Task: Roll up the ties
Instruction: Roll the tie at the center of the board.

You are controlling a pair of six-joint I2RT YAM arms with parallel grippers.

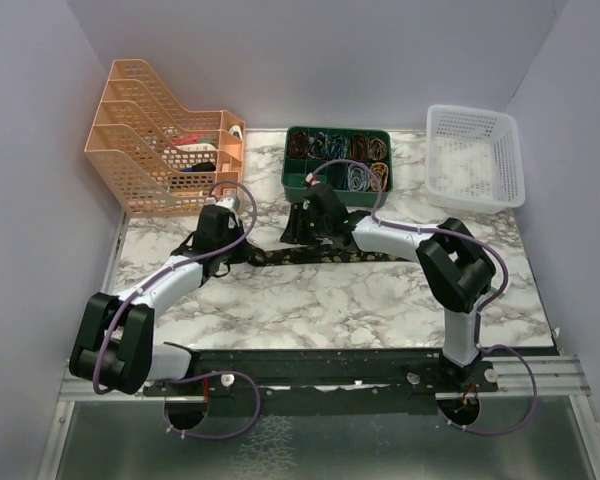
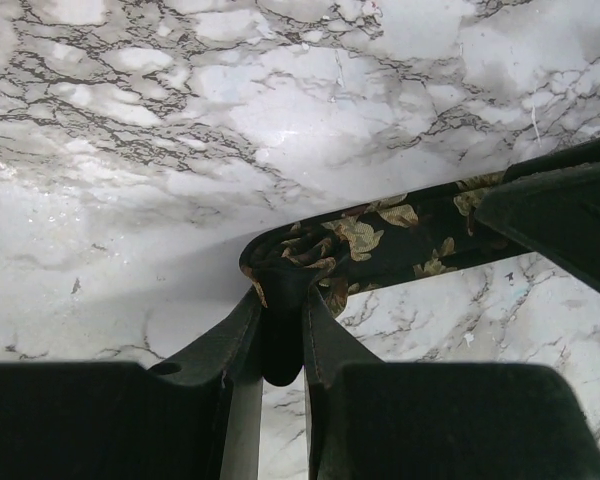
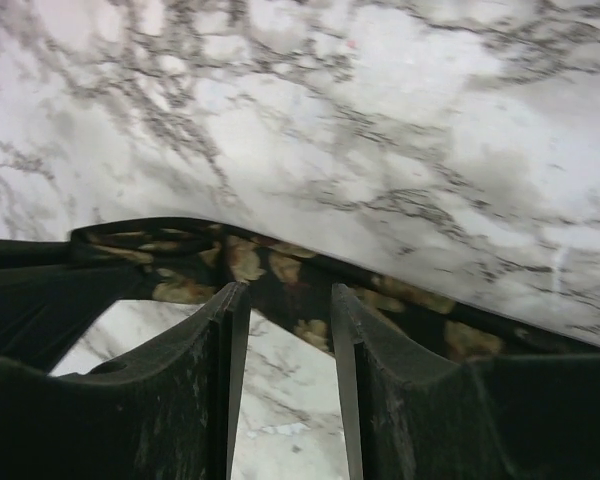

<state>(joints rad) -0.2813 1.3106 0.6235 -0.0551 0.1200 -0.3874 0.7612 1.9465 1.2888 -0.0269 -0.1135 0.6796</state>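
Where it stretches across the middle of the marble tabletop (image 1: 320, 300), the tie (image 1: 290, 256) lies with its long axis running from 9 o'clock to 3 o'clock in the top view. Its 9 o'clock end is bunched under the left hand (image 1: 228, 238), so we cannot tell whether that end is the wide or the narrow one. From the left wrist we see the left hand (image 2: 280, 300) pinched tight on a raised fold of the tie (image 2: 380, 240). The right hand (image 3: 285, 300) stands over the strip with jaws apart and grips nothing. The tie (image 3: 280, 270) crosses just beyond its tips. At 12 o'clock sits a green tray (image 1: 300, 185), at 10 an orange rack (image 1: 160, 150), and at 2 a white basket (image 1: 475, 155).
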